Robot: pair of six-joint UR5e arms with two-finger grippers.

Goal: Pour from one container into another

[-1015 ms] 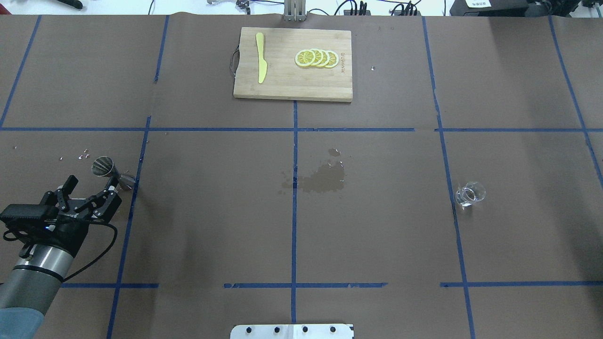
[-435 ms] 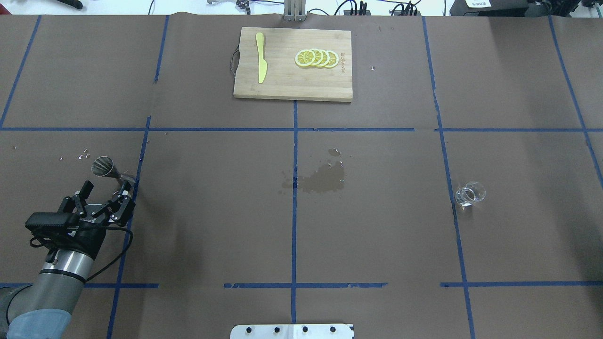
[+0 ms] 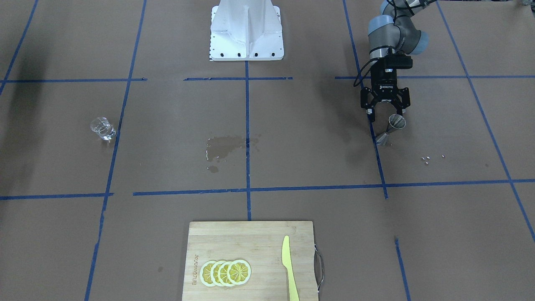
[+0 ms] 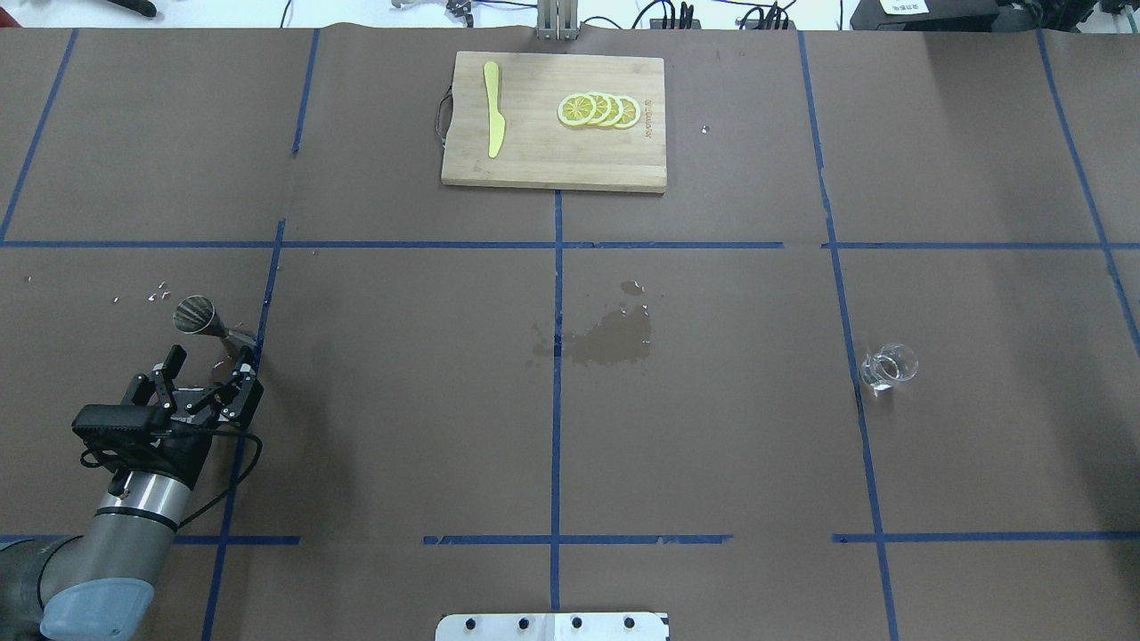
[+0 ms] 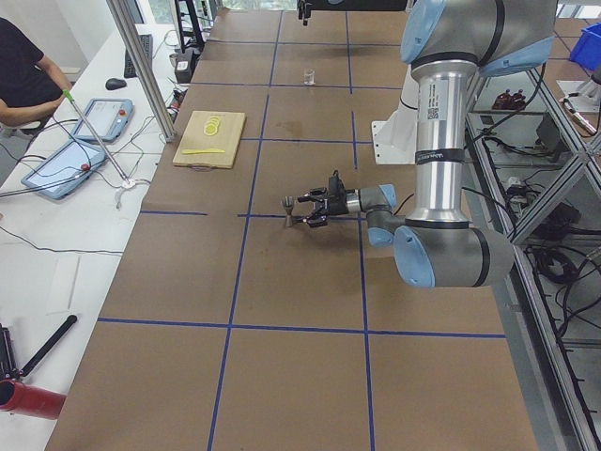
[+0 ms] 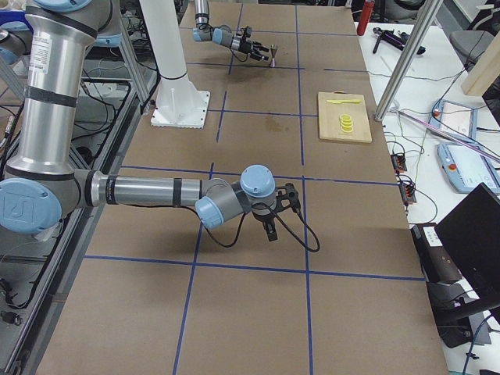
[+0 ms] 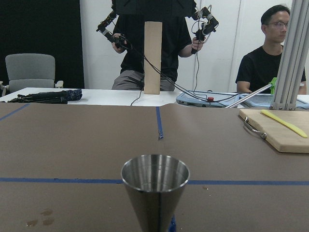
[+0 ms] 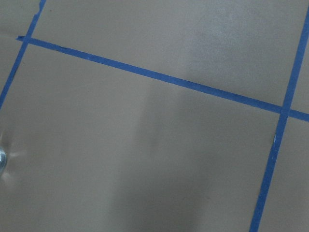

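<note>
At the table's left side, the silver jigger (image 4: 212, 325) stands upright beside a blue tape line (image 4: 267, 294), wide cone open to the top. The left hand (image 4: 212, 352) is held low and level just short of it, fingers (image 4: 178, 354) spread wide and holding nothing. The jigger is centred in the left wrist view, so the approach looks well lined up. The step seems to be taking hold of the jigger. It would go best with a straight advance until the narrow waist sits between the fingers, then a close there or just under the upper cone. Smooth metal cones will likely slip if pinched on the slope, and a nudge from one finger first could topple it.

The clear glass tumbler (image 4: 888, 365) stands well apart on the table's right side. The right hand (image 6: 271, 228) shows only in the right side view, low over the table; its fingers are apart.

Between the two vessels the middle holds only a wet patch (image 4: 610, 343), which leaves wide room for a meeting there. The cutting board (image 4: 552, 174) with its yellow knife (image 4: 492, 111) and lemon slices (image 4: 598, 109) lies near the far edge. A few small water drops lie just beyond the jigger, and table edges are nowhere close to either vessel
</note>
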